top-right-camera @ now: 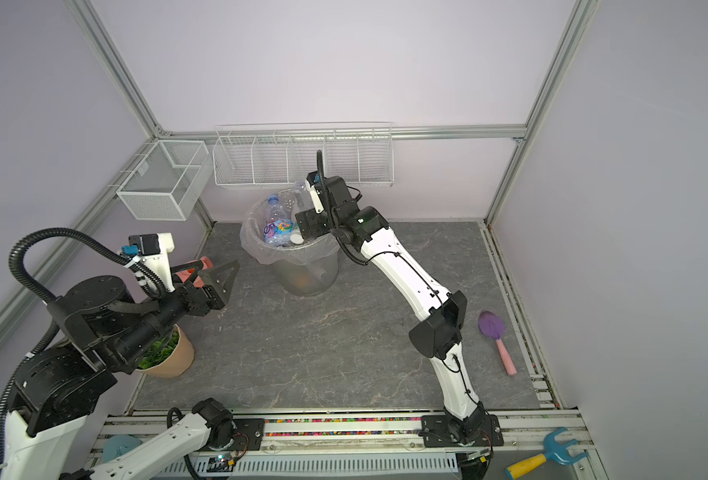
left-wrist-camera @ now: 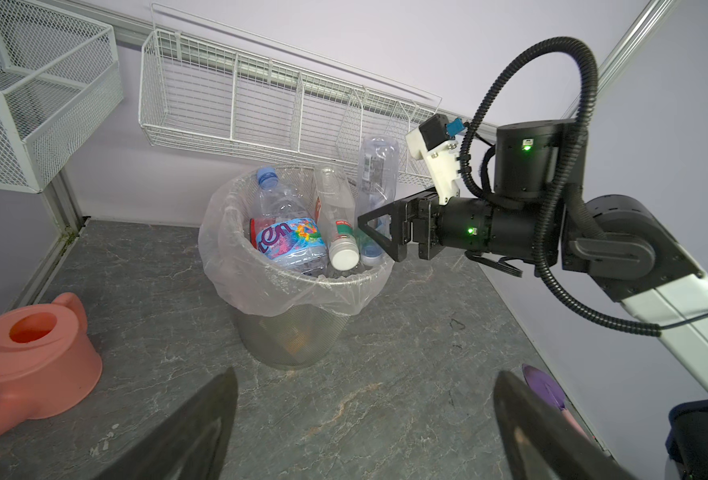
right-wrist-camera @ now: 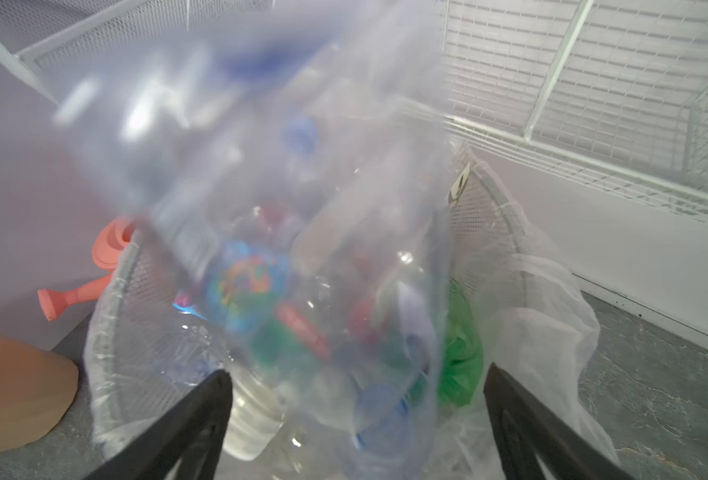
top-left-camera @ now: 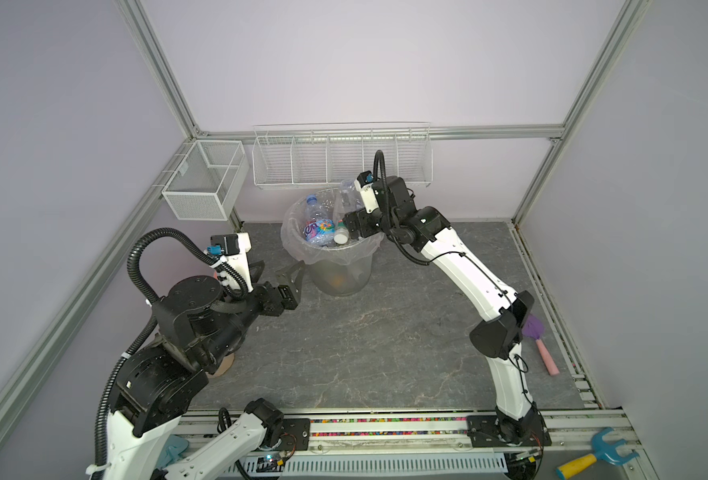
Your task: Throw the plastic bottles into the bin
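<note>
Right claw (right-wrist-camera: 358, 370) wide, holding nothing; clear bottle (left-wrist-camera: 379, 166) neck-down just ahead of it, in the heaped bin (left-wrist-camera: 285, 332). Keep your claw off the bottle, then lift clear of the bag liner (left-wrist-camera: 227, 253) just below it.
</note>
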Controlling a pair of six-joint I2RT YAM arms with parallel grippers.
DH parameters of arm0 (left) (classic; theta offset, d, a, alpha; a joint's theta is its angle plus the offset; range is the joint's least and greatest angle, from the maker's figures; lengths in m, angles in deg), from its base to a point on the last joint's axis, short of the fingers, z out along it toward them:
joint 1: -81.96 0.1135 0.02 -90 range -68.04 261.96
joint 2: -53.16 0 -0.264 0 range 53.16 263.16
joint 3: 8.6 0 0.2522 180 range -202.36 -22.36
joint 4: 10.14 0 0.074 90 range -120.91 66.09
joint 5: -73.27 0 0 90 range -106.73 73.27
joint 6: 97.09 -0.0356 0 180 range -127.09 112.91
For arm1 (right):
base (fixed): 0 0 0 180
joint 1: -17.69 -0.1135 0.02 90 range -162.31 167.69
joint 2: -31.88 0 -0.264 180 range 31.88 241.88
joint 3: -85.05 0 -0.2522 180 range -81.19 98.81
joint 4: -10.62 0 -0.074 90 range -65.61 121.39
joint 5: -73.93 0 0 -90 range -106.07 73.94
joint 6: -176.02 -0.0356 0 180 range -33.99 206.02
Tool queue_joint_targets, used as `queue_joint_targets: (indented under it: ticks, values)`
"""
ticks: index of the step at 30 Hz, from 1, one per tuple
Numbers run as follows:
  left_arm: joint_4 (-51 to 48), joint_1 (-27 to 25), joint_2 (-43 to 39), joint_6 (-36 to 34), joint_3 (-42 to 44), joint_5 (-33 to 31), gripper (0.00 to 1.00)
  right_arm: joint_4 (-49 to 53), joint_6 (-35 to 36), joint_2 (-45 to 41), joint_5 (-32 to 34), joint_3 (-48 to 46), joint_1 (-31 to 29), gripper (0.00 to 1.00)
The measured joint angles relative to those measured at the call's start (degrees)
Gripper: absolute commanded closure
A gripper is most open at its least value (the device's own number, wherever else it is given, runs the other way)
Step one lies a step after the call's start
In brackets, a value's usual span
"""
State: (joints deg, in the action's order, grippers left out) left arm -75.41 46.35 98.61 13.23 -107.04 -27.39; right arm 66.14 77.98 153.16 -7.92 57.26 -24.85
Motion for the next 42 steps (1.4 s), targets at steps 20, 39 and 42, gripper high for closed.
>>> queue_joint_targets:
  ticks: [20,39,42]
  values:
    - [-0.20,0.00,0.20,-0.61,-2.84,-0.46,0.05,-2.86,5.81,-25.64,7.10,-9.05,-2.93,0.01]
    - [-0.52,0.00,-0.74,0.66,-2.36,-0.04,0.06,0.24,3.72,1.25,2.91,8.24,2.73,0.02]
    - [-0.66,0.00,-1.14,0.66,-2.29,-0.04,0.06,1.97,3.52,1.36,2.34,7.02,2.91,0.02]
